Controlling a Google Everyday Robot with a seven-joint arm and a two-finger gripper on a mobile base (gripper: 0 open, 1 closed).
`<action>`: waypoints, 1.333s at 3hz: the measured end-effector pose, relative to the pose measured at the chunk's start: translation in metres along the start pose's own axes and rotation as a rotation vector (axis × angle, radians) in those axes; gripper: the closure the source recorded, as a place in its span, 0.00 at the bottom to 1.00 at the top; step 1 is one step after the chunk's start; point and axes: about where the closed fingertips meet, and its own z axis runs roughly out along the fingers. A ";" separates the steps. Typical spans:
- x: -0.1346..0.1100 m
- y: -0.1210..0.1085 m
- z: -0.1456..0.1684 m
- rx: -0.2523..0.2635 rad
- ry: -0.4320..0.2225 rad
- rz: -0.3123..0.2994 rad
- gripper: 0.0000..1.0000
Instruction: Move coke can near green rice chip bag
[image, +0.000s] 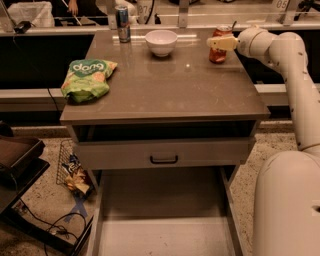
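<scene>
The coke can (218, 55) stands upright at the back right of the brown table (175, 95). My gripper (220, 42) reaches in from the right and sits at the can's upper half, crossing in front of it. The green rice chip bag (87, 77) lies at the table's left edge, far to the left of the can and nearer the front.
A white bowl (161, 41) stands at the back middle and a slim blue-and-silver can (122, 23) at the back left. A drawer with a dark handle (163, 160) sits under the tabletop. Clutter and cables (70, 175) lie on the floor to the left.
</scene>
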 end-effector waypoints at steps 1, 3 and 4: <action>0.021 -0.001 0.004 0.010 0.035 -0.021 0.18; 0.024 0.004 0.009 0.002 0.037 -0.019 0.64; 0.025 0.007 0.012 -0.002 0.038 -0.018 0.87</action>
